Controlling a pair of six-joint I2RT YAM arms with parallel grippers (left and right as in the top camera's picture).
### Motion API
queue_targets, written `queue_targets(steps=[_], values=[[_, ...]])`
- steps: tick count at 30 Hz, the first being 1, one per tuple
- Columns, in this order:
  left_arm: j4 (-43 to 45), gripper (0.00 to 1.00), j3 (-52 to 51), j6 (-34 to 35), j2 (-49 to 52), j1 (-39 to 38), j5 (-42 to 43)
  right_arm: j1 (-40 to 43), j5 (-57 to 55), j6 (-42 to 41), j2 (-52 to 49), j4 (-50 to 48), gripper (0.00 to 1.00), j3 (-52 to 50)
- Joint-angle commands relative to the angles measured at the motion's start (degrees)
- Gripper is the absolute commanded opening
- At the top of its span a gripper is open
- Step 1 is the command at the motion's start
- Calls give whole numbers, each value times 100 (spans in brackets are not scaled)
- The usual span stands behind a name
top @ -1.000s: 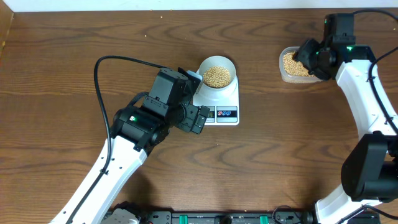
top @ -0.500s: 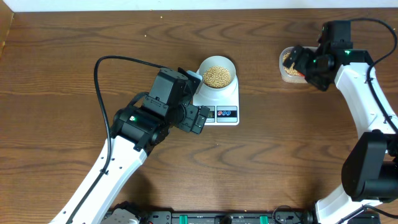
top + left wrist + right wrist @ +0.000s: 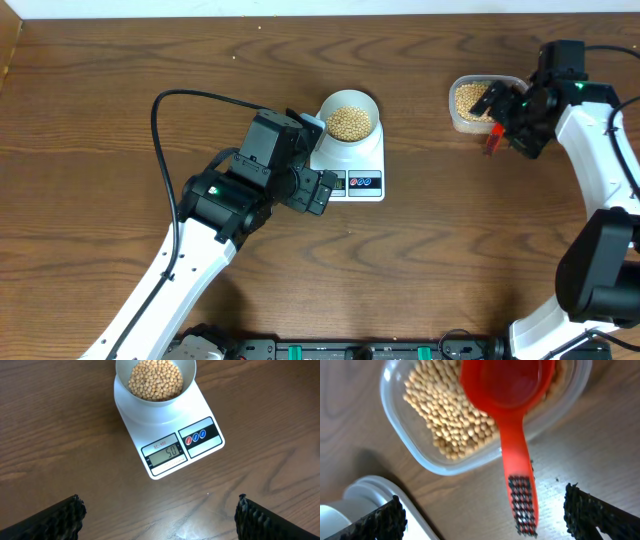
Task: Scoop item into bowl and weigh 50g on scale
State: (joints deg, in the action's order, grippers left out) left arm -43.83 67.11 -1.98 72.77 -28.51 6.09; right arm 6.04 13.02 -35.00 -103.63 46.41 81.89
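1. A robot's left hand (image 3: 160, 517) hovers over the wooden worktop (image 3: 450, 260) just in front of the kitchen scale (image 3: 170, 435). Its two black fingers are spread wide and grip nothing.
2. The flat white scale sits on the worktop near the middle, front edge towards the left hand. Its grey display (image 3: 166, 453) reads 50, and one red and two blue round buttons (image 3: 195, 437) sit beside the readout.
3. On the scale's platform stands the small white bowl (image 3: 186, 387), upright. It holds a heap of tan-yellow soybeans (image 3: 156, 379) that lies below the rim.
4. Well apart, at the far right of the worktop, the right hand (image 3: 487, 517) hangs just in front of a clear plastic tub (image 3: 415, 452). Its fingers are parted to their full width and clear of everything.
5. A red-orange plastic scoop (image 3: 507, 385) lies with its empty cup resting in the tub. Its handle (image 3: 517, 465) juts out over the near rim into the gap between the right hand's fingers, touching neither. Whether the handle's end meets the worktop cannot be told.
6. The tub holds more soybeans (image 3: 445, 415), spread across its floor beside and under the scoop's cup.
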Motion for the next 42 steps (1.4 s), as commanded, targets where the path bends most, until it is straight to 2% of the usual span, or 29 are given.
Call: queue_targets(steps=[1,6,12,22,24,29,35,42], values=[[-28,98,-20,-81,44,15,33,162,503,57,184,-149,99,-13],[-28,98,-20,-81,44,15,33,293,839,570,568,-192,99,13],[-28,98,-20,-79,44,15,33,291,835,1408,1672,-164,99,15],[-28,98,-20,-81,44,15,33,291,815,1561,3335,459,99,15],[-28,98,-20,-81,44,15,33,293,699,1891,3482,678,99,15],[-28,98,-20,-81,44,15,33,291,686,1941,3759,1093,99,15],[-28,98,-20,-81,44,15,33,291,490,1967,4054,1093,99,15],[-28,98,-20,-81,44,15,33,286,435,2750,4518,944,99,7]])
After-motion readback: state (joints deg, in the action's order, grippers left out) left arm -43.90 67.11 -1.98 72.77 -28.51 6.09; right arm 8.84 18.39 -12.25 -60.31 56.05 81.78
